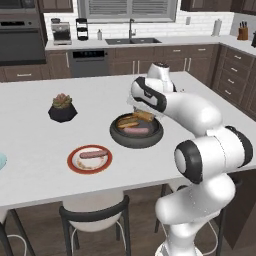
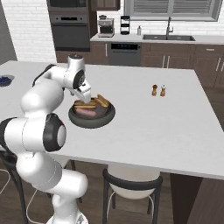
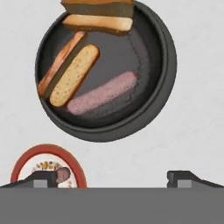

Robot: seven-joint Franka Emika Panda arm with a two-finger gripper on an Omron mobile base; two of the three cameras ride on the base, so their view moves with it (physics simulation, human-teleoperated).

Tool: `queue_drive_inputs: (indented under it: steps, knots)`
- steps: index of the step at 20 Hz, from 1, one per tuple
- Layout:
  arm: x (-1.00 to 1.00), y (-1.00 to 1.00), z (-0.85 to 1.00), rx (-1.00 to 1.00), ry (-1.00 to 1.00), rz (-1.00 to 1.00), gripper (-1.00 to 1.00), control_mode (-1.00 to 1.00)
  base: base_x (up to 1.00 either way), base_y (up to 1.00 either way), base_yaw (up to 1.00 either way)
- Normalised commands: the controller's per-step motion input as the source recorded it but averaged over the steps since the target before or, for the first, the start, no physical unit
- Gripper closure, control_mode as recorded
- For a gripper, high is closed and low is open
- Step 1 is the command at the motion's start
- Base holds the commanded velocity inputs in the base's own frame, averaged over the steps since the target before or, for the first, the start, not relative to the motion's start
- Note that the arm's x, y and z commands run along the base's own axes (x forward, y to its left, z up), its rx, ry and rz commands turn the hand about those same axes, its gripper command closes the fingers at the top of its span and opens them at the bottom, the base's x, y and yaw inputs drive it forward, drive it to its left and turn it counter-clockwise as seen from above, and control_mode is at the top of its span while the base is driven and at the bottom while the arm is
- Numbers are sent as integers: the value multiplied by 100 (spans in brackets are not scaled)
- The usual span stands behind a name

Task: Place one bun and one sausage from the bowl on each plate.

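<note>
From the left base view, the dark bowl (image 1: 136,132) sits on the white tabletop (image 1: 200,90) with two buns (image 1: 135,119) at its far side and one pinkish sausage (image 1: 136,131) at its near side. The arm bends over it, and the pincer itself is tucked behind the wrist there, so hard to make out. Just to the bowl's near left is the red-rimmed plate (image 1: 90,159) with a sausage on it (image 1: 93,154), and a sliver of the pale blue plate (image 1: 2,162) peeks in at the left edge. A potted plant (image 1: 62,108) stands further back on the left. In the right base view, the same bowl (image 2: 92,115) holds the buns (image 2: 92,104) and sausage (image 2: 86,113) right under the wrist, with two small shakers (image 2: 158,90) well off to the right. The hand view looks straight down: the pincer (image 3: 116,177) is spread wide with nothing between the tips (totally empty), hovering over the bowl (image 3: 164,78), where two buns (image 3: 74,75) and the sausage (image 3: 102,92) lie, and the red-rimmed plate (image 3: 26,159) shows beside the bowl.
</note>
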Motion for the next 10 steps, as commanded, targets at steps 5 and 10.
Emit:
queue_drive_inputs:
  steps: [5,10]
  knots:
    - [26,-45,0,-31,-7,67,-100,-100,0,0,0]
    - [8,-25,0,-39,-11,63,-100,-100,0,0,0]
